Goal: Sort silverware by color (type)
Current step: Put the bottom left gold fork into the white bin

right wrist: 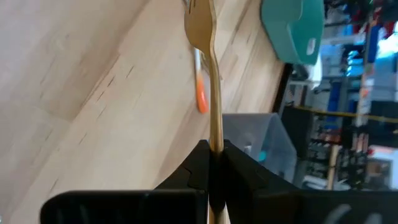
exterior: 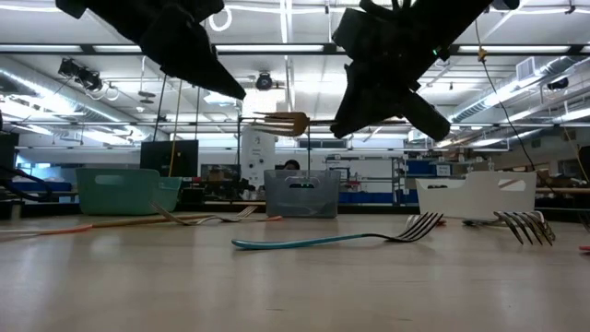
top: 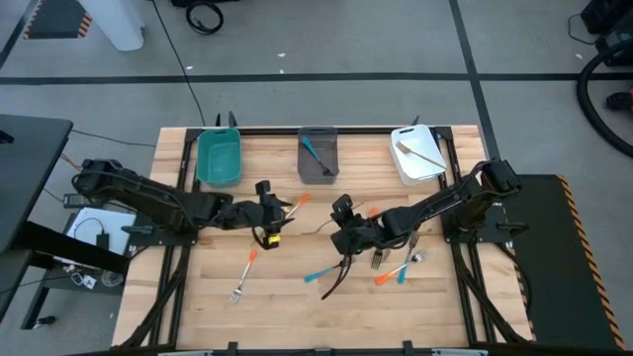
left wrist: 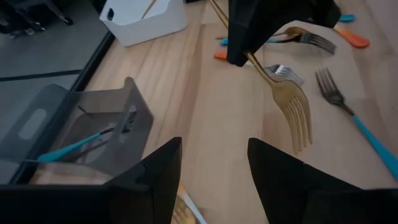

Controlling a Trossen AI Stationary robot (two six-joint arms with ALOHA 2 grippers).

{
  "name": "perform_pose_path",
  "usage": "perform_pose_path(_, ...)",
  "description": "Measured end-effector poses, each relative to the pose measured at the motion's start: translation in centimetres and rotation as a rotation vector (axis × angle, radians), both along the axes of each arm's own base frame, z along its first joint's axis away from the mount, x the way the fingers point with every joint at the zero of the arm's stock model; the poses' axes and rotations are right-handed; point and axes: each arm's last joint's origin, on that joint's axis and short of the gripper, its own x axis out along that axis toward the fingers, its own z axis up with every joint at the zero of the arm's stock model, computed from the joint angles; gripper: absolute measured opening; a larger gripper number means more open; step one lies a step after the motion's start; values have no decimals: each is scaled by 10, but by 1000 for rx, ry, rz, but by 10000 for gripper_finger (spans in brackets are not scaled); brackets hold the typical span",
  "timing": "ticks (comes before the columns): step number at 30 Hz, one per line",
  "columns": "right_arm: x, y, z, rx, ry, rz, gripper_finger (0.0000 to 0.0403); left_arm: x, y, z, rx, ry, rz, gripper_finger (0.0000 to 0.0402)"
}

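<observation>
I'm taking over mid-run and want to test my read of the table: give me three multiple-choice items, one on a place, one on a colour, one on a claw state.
1. Where is the gold fork?
A. in the white bin
B. held above the table by the right claw
C. lying in the teal bin

2. What colour is the handle of the fork in the grey bin?
A. blue
B. orange
C. gold

3. How is the left claw?
A. shut on a fork
B. open and empty
C. out of sight

Answers:
1 B: the right claw pinches its handle, with the tines in the air.
2 A: a blue handle shows inside the grey bin.
3 B: its fingers stand apart with nothing between them.
</observation>
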Motion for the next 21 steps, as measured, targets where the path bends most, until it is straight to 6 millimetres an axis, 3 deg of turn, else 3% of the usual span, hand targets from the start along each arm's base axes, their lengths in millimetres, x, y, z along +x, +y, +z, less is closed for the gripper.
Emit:
perform_pose_path(7,-9,-6,7,58,-13,-86,32,-2,-8,0,51,3,-12,192)
perform_pose_path(15,-30,-20,44,182,-155,-224,32,-1,-11,1,45,-46,-24,192)
perform_pose_path(21,-43,-39,64,247,-257,-346,32,-7,-10,-17,36,-117,-37,192)
